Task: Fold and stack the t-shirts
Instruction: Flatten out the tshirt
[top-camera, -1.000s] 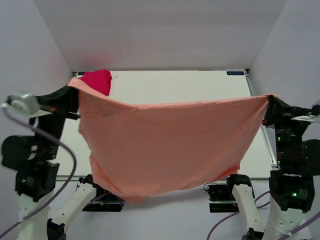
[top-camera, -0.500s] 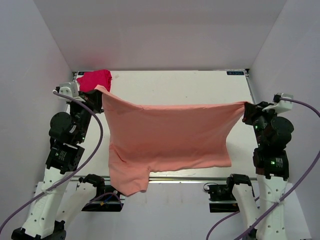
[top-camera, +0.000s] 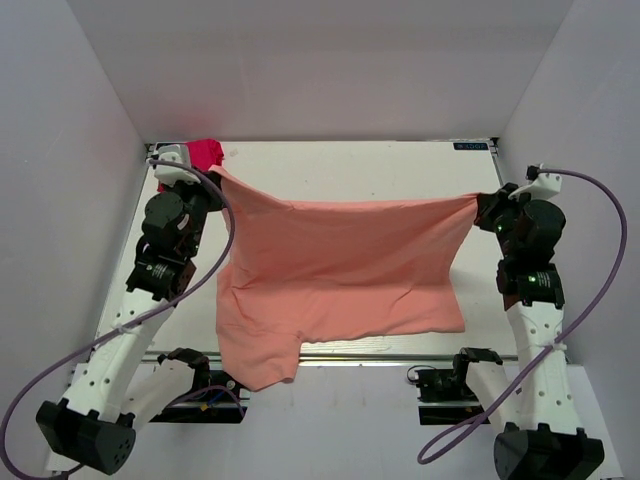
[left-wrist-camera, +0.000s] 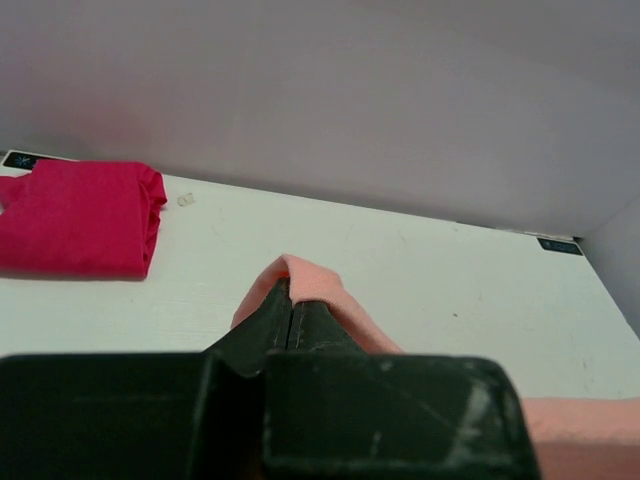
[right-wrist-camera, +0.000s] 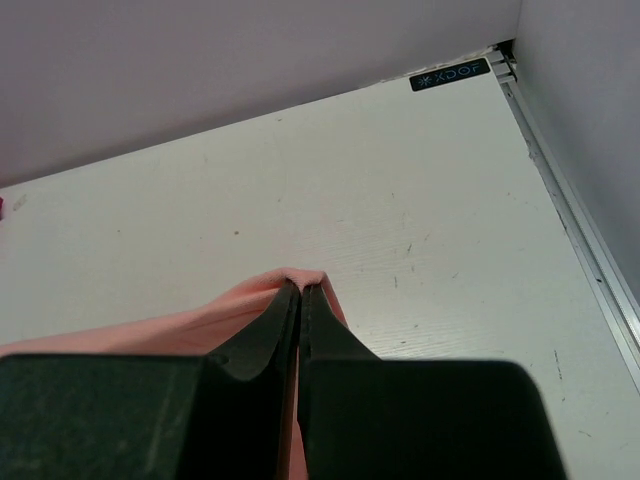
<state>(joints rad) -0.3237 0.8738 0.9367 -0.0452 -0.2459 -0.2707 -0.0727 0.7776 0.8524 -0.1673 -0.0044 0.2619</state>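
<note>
The salmon t-shirt (top-camera: 340, 270) is stretched between my two grippers over the white table, only one sleeve draped past the near table edge. My left gripper (top-camera: 212, 178) is shut on its far-left corner (left-wrist-camera: 305, 280). My right gripper (top-camera: 482, 203) is shut on its far-right corner (right-wrist-camera: 290, 280). The magenta-red t-shirt (top-camera: 203, 154) lies as a folded bundle at the far-left corner of the table, also seen in the left wrist view (left-wrist-camera: 80, 215), just beyond my left gripper.
White walls close the table in on the left, right and back. A metal rail (right-wrist-camera: 575, 235) runs along the right table edge. The arm bases (top-camera: 450, 385) and cables (top-camera: 610, 260) sit at the near edge.
Both arms have carried the salmon t-shirt away from the camera and down toward the table. It hangs smaller and flatter now, with most of the cloth over the tabletop.
</note>
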